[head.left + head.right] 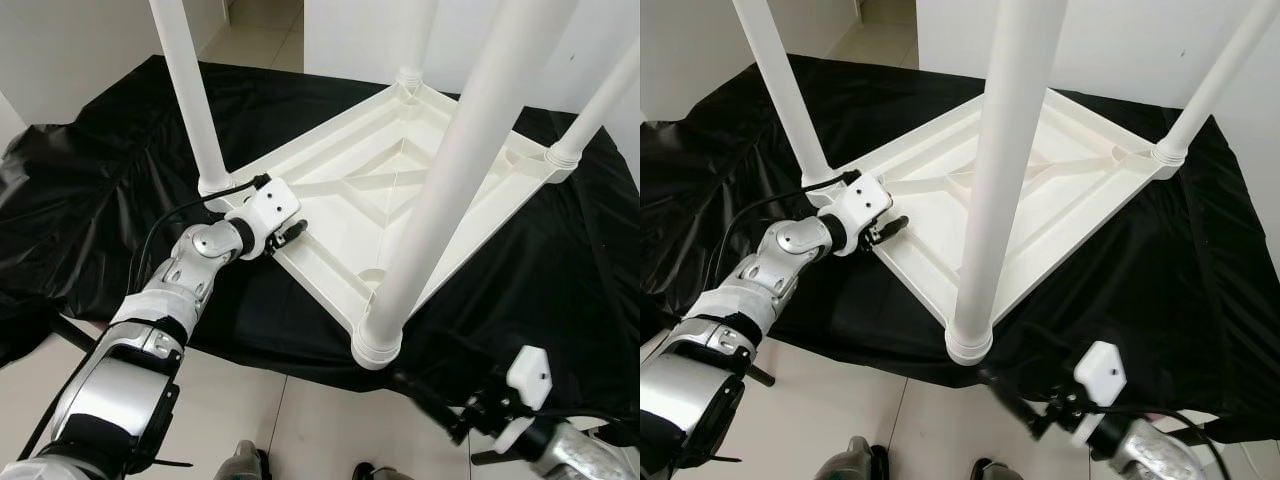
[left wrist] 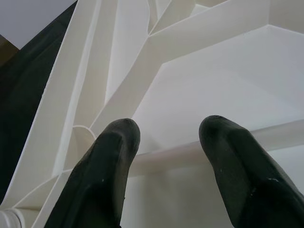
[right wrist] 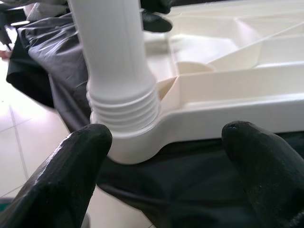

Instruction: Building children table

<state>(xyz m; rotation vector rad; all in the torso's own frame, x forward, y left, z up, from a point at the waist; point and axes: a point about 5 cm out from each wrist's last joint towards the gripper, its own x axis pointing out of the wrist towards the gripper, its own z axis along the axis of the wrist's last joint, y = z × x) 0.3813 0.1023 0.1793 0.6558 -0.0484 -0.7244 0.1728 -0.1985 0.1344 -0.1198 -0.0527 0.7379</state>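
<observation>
A white plastic children's table (image 1: 400, 190) lies upside down on a black sheet (image 1: 90, 210). Its legs point up: a near leg (image 1: 450, 180), a left leg (image 1: 190, 100), a far leg (image 1: 415, 40) and a right leg (image 1: 600, 100). My left gripper (image 1: 290, 235) is at the tabletop's left rim beside the left leg, open, its fingers (image 2: 109, 156) spread over the rim and ribbed underside. My right gripper (image 1: 430, 405) is low at the near corner, open. Its fingers (image 3: 80, 156) are just short of the near leg's threaded base (image 3: 123, 109), without touching it.
The black sheet hangs over the edge of a low surface towards me. Pale tiled floor (image 1: 300, 420) lies below it and continues beyond the far left corner (image 1: 265, 25). White walls stand behind. The tall legs crowd the space above the table.
</observation>
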